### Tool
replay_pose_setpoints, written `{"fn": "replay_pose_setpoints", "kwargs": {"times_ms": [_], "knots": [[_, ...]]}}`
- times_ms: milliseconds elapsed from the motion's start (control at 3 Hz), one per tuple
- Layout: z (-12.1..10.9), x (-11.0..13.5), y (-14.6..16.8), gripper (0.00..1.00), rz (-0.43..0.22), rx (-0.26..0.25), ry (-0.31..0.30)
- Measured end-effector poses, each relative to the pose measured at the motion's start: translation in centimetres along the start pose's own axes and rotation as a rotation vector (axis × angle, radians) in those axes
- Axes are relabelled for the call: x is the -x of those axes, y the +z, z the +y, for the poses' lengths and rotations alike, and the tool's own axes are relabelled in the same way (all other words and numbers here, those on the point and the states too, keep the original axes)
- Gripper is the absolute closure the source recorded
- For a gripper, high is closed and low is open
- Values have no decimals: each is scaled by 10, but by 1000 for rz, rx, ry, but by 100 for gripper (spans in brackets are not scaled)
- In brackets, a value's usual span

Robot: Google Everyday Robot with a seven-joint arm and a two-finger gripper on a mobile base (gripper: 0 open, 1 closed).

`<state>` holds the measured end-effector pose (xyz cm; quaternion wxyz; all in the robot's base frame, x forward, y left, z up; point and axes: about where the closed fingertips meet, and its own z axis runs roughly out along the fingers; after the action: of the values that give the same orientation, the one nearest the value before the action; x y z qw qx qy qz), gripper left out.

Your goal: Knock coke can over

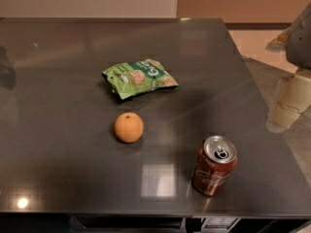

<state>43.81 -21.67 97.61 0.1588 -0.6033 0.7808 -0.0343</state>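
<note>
Camera view: can (214,166) stands upright near the front edge of the table (58,178), right of centre, not yet knocked. Gripper (286,106) hangs at the right edge of frame, about over the table's right side, well apart from the can. It is released, not clenched.

Risks as I judge them:
- The can sits close to the front edge, so a push toward the camera likely rolls it off the table.
- Hit too low and it slides upright instead of tipping, so contact should be near the rim.
- Orange (129,127) is left of the can and apart from it. A leftward sweep carried too far could send it rolling.
- Bag (138,78) is further back, low risk.
</note>
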Motion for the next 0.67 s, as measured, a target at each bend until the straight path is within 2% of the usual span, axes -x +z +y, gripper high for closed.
{"fn": "replay_pose_setpoints", "kwargs": {"times_ms": [333,667], "knots": [[0,0,0,0,0,0,0],[6,4,2,0,-30,35,-21]]}}
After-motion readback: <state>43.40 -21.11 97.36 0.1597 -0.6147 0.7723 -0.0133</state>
